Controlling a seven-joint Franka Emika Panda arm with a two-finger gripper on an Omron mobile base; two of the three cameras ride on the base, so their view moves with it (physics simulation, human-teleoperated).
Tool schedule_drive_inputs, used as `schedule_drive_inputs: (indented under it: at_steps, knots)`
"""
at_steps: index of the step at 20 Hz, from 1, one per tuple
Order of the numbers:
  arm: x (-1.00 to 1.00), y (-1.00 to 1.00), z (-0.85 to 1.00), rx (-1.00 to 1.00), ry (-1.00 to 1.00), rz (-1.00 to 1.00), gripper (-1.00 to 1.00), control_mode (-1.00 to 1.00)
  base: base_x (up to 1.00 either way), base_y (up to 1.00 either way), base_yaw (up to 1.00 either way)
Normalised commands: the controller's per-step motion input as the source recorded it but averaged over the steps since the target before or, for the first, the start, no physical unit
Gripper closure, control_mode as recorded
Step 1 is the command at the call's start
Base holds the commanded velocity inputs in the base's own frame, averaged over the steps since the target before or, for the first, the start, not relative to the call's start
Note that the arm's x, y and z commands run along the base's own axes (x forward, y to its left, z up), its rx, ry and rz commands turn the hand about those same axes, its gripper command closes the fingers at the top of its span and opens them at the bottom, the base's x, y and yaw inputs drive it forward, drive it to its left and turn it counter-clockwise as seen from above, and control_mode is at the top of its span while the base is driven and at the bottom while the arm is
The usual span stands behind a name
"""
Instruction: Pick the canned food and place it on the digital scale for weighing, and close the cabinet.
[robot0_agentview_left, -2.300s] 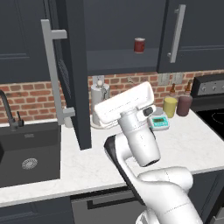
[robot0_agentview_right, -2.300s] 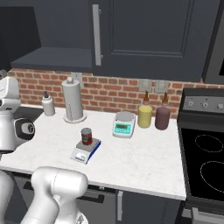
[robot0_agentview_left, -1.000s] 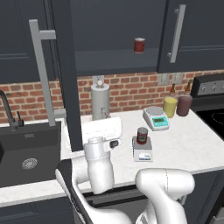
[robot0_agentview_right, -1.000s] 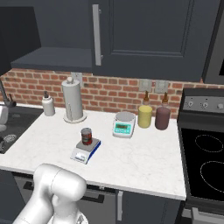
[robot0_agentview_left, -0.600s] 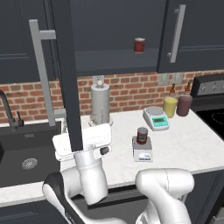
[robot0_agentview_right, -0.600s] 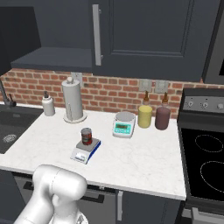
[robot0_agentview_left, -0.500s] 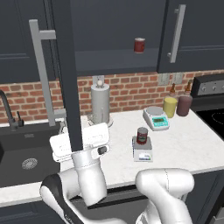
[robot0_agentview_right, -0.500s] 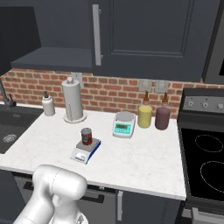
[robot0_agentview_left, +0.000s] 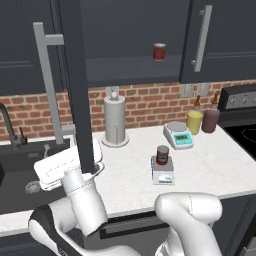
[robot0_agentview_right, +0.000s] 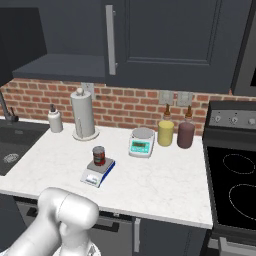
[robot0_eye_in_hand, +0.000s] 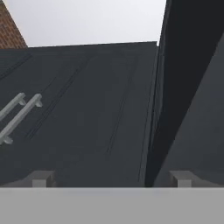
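The canned food (robot0_agentview_left: 162, 154) (robot0_agentview_right: 99, 155), a dark red tin with dark rims, stands upright on the small grey digital scale (robot0_agentview_left: 163, 176) (robot0_agentview_right: 95, 175) on the white counter. The cabinet door (robot0_agentview_left: 76, 85) hangs open, with its long grey bar handle (robot0_agentview_left: 47, 85) to the left. My gripper (robot0_agentview_left: 70, 162) sits low by the door's bottom edge, over the sink side. In the hand view the gripper (robot0_eye_in_hand: 112, 179) is open, its fingertips (robot0_eye_in_hand: 43, 178) wide apart, facing dark cabinet panels and the door's edge (robot0_eye_in_hand: 175, 87).
A second red can (robot0_agentview_left: 159, 51) stands on the open cabinet shelf. A paper towel roll (robot0_agentview_left: 114, 121), a white round-plate scale (robot0_agentview_left: 178, 135) and yellow and maroon jars (robot0_agentview_left: 195, 121) line the brick wall. The sink (robot0_agentview_left: 20, 175) lies left, the stove (robot0_agentview_right: 235, 175) right.
My arm swung from over the counter down and left to the open door's lower edge. The door stands slightly further left than at first. The tin stays on the scale.
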Motion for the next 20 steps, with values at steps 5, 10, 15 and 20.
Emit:
schedule_drive_inputs:
  at_steps: [5, 10, 15, 20]
  knots:
    - [0.19, 0.54, -0.26, 0.01, 0.04, 0.0, -1.0, -1.0, 0.0, 0.0, 0.0]
    - [-0.03, 0.51, 0.03, 0.03, -0.2, -0.02, -1.0, -1.0, 0.0, 0.0, 0.0]
    - [-0.01, 0.59, 0.0, 0.06, -0.27, -0.05, -1.0, -1.0, 0.0, 0.0, 0.0]
    - [-0.06, 0.08, 0.16, 0.11, -0.49, -0.2, -1.0, -1.0, 0.0, 0.0, 0.0]
